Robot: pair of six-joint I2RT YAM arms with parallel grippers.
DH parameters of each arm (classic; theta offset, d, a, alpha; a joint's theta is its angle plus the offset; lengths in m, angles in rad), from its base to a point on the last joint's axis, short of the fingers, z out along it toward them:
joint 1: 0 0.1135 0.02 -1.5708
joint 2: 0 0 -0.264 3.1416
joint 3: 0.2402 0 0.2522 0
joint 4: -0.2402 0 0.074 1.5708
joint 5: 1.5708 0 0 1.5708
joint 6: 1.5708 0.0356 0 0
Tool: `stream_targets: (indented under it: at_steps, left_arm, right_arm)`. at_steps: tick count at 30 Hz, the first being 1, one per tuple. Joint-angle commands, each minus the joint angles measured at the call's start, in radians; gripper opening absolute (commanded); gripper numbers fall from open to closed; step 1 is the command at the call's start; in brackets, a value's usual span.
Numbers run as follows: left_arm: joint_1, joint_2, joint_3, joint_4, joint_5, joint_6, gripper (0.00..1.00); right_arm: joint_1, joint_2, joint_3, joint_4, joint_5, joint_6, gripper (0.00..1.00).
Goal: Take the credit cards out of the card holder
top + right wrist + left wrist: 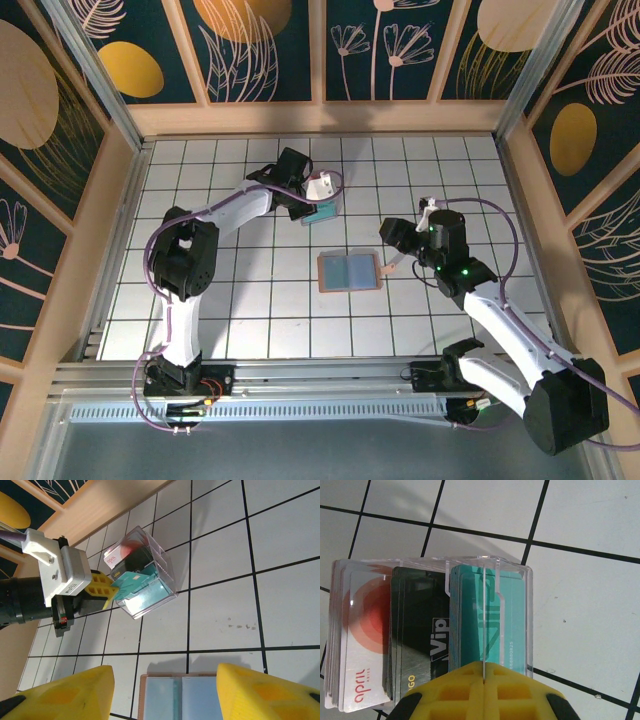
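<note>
The card holder [349, 271] lies open and flat on the table's middle, its grey-blue inner faces up and a tan rim around them. In the right wrist view the card holder [200, 700] shows between my two yellow fingers. My right gripper [392, 248] [165, 672] hovers part open, high up off its back right corner, holding nothing. My left gripper [312, 203] [483, 672] is shut on a teal credit card [132, 579], seen edge-on as a thin line [483, 620]. The card stands in the teal slot of a clear card box [529, 620].
The clear card box [324, 213] [160, 592] sits at the back centre of the gridded table, with stacks of red-and-white, black and teal cards in three slots. Wooden walls close the table at the back and both sides.
</note>
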Motion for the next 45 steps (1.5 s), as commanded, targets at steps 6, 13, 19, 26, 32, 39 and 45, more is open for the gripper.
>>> stream_targets:
  at_steps: [6,13,19,26,32,39,45]
  left_arm:
    - [0.011,0.026,0.045,-0.08,0.044,0.06,0.0]
    - [0.011,0.099,0.153,-0.195,0.037,0.042,0.04]
    - [0.011,0.147,0.236,-0.259,0.035,0.011,0.09]
    - [0.011,0.164,0.303,-0.312,0.008,-0.029,0.2]
    - [0.012,0.151,0.34,-0.33,-0.011,-0.062,0.2]
    - [0.011,0.104,0.432,-0.36,-0.038,-0.159,0.27]
    - [0.012,-0.022,0.341,-0.297,-0.049,-0.26,0.57]
  right_arm:
    - [-0.002,0.015,0.026,0.021,0.016,0.017,0.56]
    - [-0.003,0.018,0.021,0.035,0.003,0.024,0.56]
    - [-0.003,0.018,0.023,0.039,-0.012,0.025,0.56]
    - [-0.001,0.019,0.019,0.045,-0.023,0.024,0.56]
    - [-0.002,0.024,0.018,0.05,-0.028,0.025,0.56]
    - [-0.002,0.03,0.031,-0.003,0.017,0.0,0.56]
    - [0.011,0.058,0.054,-0.087,0.042,-0.014,0.56]
